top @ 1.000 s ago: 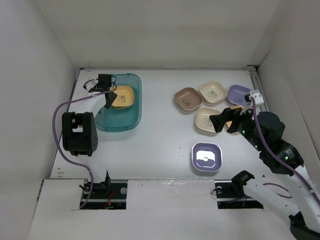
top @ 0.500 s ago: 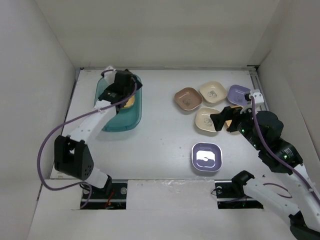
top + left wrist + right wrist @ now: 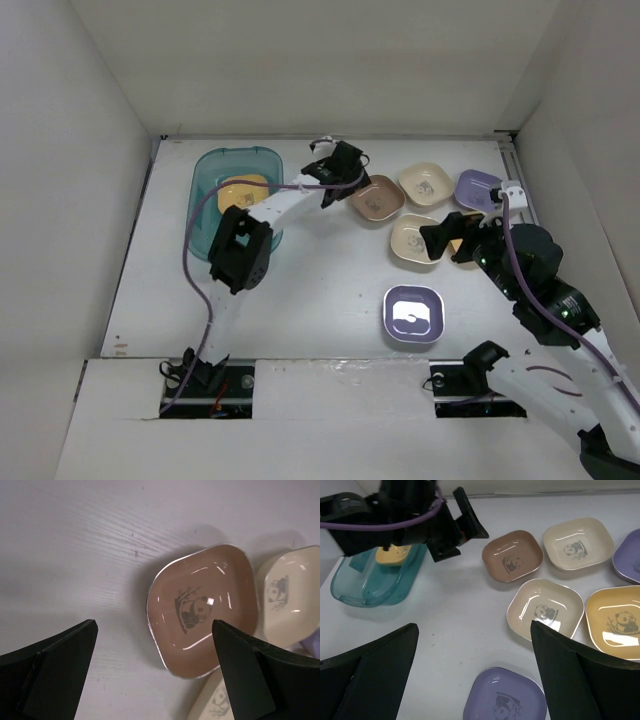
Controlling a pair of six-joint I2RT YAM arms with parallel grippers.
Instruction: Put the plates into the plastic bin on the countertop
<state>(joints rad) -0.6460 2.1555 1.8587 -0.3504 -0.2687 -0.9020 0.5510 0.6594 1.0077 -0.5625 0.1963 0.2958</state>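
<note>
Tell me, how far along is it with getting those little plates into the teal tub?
Done: one yellow plate lies in the plastic bin; whether more sit under it is unclear. In hand: nothing. The left hand is open over the brown plate, and the right hand is open and empty. Left: the six lying on the countertop, that brown one included.

Left arm [image 3: 280, 204] and right arm [image 3: 545, 295]: white links, black joint housings. Fingers [image 3: 55, 675] black, wedge-shaped. Purple cable [image 3: 365, 526] along each.
</note>
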